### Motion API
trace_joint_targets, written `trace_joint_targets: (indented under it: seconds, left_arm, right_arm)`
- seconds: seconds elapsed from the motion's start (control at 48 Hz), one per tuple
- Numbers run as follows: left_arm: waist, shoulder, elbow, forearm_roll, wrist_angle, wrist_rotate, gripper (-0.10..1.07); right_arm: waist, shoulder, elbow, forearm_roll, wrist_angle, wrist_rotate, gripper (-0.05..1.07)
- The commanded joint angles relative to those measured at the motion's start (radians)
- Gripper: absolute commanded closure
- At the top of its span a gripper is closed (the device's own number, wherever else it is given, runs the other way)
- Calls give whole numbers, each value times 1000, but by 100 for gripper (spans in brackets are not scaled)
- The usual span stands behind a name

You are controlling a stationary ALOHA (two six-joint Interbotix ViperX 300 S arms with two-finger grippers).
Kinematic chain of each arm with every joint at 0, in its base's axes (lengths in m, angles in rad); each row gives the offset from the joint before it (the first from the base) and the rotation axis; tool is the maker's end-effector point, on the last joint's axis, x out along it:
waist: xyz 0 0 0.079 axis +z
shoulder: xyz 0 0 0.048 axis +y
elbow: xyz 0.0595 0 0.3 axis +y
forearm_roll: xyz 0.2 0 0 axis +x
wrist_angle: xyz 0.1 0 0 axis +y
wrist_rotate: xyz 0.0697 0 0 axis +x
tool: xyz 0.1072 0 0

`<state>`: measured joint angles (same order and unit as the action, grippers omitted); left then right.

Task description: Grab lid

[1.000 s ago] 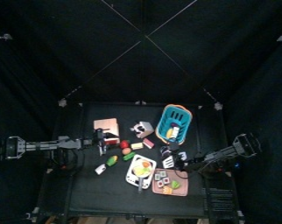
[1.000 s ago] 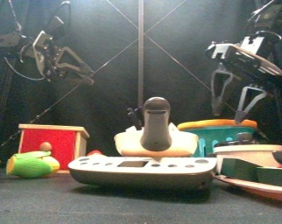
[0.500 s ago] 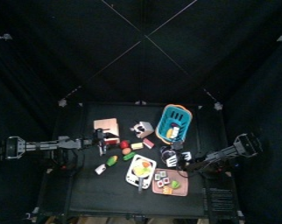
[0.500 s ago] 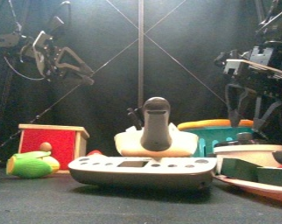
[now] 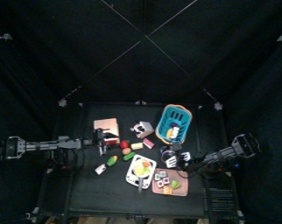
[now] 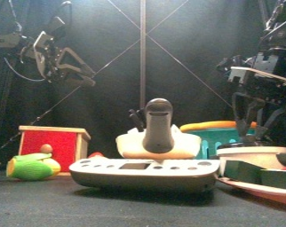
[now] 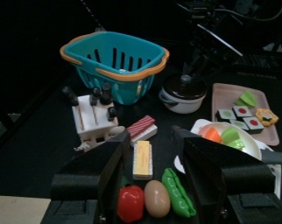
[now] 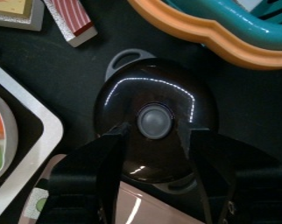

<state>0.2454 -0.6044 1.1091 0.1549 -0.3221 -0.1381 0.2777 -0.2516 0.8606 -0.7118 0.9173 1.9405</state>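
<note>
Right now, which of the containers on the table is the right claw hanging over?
The white pot with the lid, beside the teal basket; the right gripper straddles its knob.

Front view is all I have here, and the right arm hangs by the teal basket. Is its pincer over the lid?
Observer: Yes. The right wrist view shows the right pincer directly above the dark round lid, jaws apart on either side of its knob.
Operator: Is it gripping the knob?
Observer: I see no contact; the jaws stand wide of it.
Operator: What sits next to the lid?
Observer: The teal basket with its orange rim, and a white plate on the other side.
</note>
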Motion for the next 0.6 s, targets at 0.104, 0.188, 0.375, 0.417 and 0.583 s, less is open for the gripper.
trace_joint_targets:
  seconds: [0.104, 0.188, 0.375, 0.417, 0.583]
  left_arm:
    - [2, 0, -12, 3, -3, 2, 16]
    - [2, 0, -12, 3, -2, 2, 16]
    - [2, 0, -12, 3, 0, 2, 16]
    - [2, 0, -12, 3, -2, 2, 16]
    - [2, 0, -12, 3, 0, 2, 16]
  right_arm:
    - [-17, -14, 3, -6, -5, 2, 20]
    - [-18, -12, 6, -6, -5, 2, 20]
    - [-20, -12, 6, -8, -6, 3, 21]
    - [-20, -12, 6, -9, -6, 3, 23]
    - [-20, -14, 5, -9, -6, 3, 28]
